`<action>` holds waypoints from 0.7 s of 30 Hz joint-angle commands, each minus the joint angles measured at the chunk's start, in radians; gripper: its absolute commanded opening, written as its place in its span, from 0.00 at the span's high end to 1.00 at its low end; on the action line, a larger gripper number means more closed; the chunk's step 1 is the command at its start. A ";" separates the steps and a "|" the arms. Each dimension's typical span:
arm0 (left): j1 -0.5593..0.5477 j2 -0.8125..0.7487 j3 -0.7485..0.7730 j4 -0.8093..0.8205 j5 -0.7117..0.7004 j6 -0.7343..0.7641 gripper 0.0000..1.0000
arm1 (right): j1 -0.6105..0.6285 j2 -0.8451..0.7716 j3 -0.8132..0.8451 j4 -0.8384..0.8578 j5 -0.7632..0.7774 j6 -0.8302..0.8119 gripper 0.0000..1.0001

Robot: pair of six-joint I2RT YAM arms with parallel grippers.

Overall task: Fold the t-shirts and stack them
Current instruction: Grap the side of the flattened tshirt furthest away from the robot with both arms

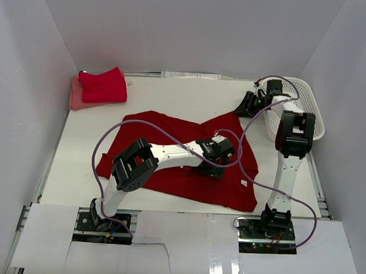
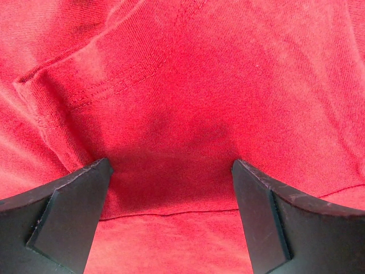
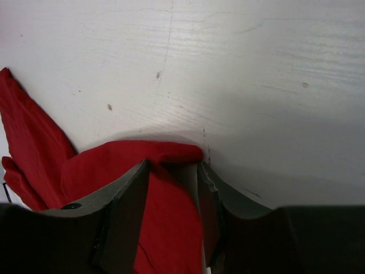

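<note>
A dark red t-shirt (image 1: 164, 142) lies spread out and rumpled in the middle of the table. My left gripper (image 1: 222, 152) is low over its right half. In the left wrist view it (image 2: 171, 165) is open, with red cloth (image 2: 188, 85) and a fold edge between the fingers. My right gripper (image 1: 245, 105) is at the shirt's far right corner. In the right wrist view it (image 3: 174, 165) is narrowly open and straddles that corner (image 3: 171, 153), which is rumpled and folded up between the fingers. A folded red shirt (image 1: 103, 85) lies on a folded pink one (image 1: 76, 99) at the back left.
A white plastic basket (image 1: 307, 110) stands at the back right, just beside the right arm. White walls close in the table on the left, back and right. The left arm's purple cable (image 1: 109, 136) loops over the shirt.
</note>
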 commanded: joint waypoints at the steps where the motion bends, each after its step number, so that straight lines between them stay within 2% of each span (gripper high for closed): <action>1: -0.037 0.146 -0.121 -0.176 0.181 -0.033 0.02 | 0.001 0.036 0.044 0.026 -0.046 0.009 0.54; 5: -0.037 0.149 -0.122 -0.174 0.181 -0.036 0.02 | 0.000 0.042 0.053 0.040 -0.066 0.015 0.54; 8: -0.037 0.149 -0.124 -0.173 0.183 -0.037 0.02 | -0.002 0.053 0.070 0.048 -0.074 0.022 0.48; 13: -0.037 0.150 -0.130 -0.173 0.183 -0.039 0.02 | -0.008 0.099 0.128 0.069 -0.135 0.064 0.48; 17: -0.037 0.149 -0.132 -0.173 0.181 -0.040 0.02 | -0.010 0.116 0.158 0.068 -0.143 0.081 0.63; 19: -0.037 0.150 -0.132 -0.171 0.183 -0.039 0.02 | -0.011 0.126 0.173 0.068 -0.149 0.082 0.63; 21: -0.037 0.152 -0.130 -0.173 0.184 -0.040 0.02 | -0.011 0.139 0.185 0.066 -0.157 0.085 0.70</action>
